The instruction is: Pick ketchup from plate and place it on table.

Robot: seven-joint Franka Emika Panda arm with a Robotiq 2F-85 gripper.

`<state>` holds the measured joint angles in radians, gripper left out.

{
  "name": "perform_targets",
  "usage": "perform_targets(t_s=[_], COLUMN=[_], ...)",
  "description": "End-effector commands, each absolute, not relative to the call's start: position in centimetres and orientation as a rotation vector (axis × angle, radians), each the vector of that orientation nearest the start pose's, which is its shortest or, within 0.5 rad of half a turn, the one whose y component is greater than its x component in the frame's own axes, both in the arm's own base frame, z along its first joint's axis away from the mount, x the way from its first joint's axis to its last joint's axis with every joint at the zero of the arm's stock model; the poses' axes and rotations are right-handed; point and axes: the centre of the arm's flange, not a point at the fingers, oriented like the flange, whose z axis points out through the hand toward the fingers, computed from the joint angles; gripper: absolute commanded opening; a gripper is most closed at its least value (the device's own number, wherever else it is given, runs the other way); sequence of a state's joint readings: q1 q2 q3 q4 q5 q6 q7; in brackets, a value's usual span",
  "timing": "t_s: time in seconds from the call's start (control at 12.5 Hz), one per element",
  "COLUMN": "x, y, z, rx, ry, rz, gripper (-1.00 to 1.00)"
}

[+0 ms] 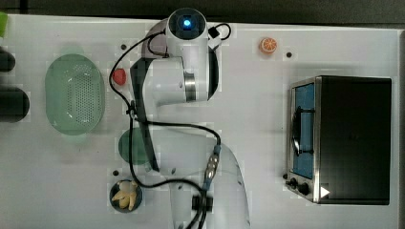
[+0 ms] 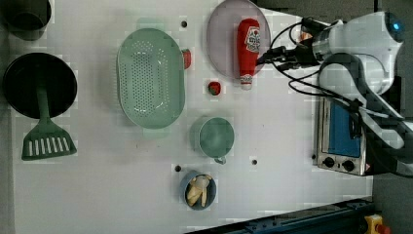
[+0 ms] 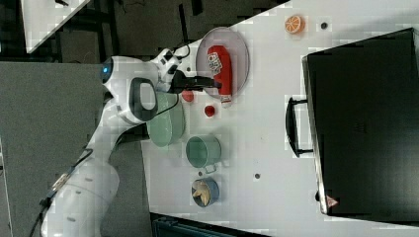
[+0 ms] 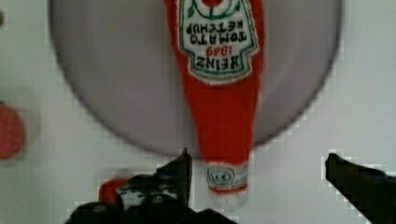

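The ketchup [image 4: 223, 93] bottle's white label reads "HEINZ", "1869" and "TOMATO KETCHUP", printed upside down as the wrist view shows it. The small print on the band near its cap cannot be read.

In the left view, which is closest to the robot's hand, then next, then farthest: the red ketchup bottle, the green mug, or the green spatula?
Measured from the open hand in the left view:
1. Red ketchup bottle with a white label: right beside the hand, lying on the round lilac plate.
2. Round green mug: lower, mid-table.
3. Green slotted spatula: far across at the left view's left.
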<state>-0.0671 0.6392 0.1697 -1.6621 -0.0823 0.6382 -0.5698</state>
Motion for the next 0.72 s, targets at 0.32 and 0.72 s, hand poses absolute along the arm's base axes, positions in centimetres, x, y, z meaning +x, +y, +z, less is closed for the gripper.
perform_targets(t_s=[0.32, 0.72], x=[69.2, 69.2], y=[6.4, 6.5], z=[20.1, 17.0], rx=[-3.102, -3.09], ry=[0.04, 0.044], rz=[-0.072, -0.101], gripper=[1.0, 1.0])
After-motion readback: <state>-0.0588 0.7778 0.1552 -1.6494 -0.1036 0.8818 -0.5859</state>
